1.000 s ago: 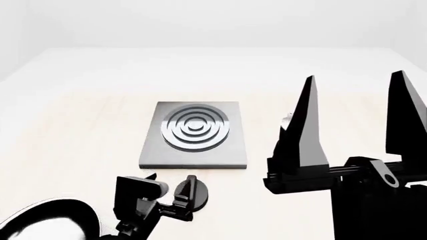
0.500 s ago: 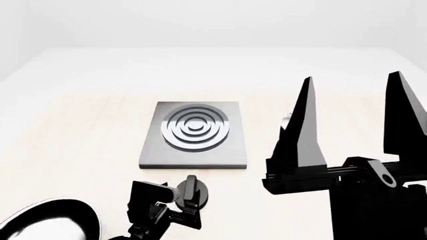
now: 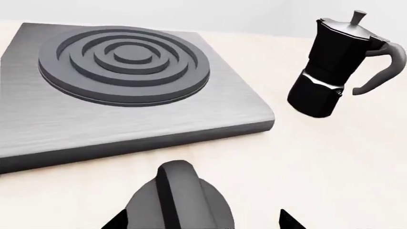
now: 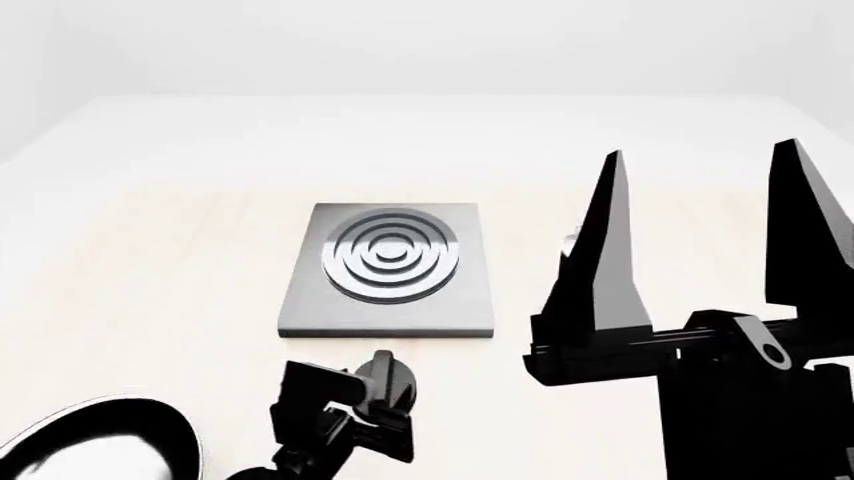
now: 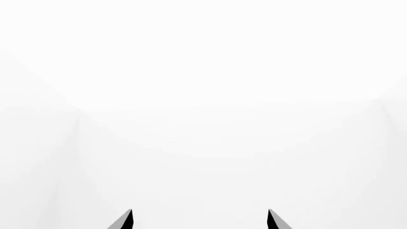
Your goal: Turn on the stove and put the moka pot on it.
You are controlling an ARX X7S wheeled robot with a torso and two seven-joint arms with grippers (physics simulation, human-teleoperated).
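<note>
Closing in, the left gripper (image 4: 374,400) now straddles the knob (image 3: 181,200), fingers apart. Right gripper (image 4: 694,240) hangs spread. Moka pot (image 3: 330,71) stands beside the stove (image 4: 390,268); nothing finished.

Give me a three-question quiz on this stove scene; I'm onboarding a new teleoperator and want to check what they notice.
1. True or false: the moka pot already stands on the stove.
2. Which gripper is down at the knob? A) left gripper B) right gripper
3. Fill in: the right gripper's fingers point ____ with a wide gap between them.

Key:
1. False: it stands on the table beside the stove slab.
2. A: the knob fills the near part of the left wrist view.
3. Upward; the right wrist view shows nothing between them.
</note>
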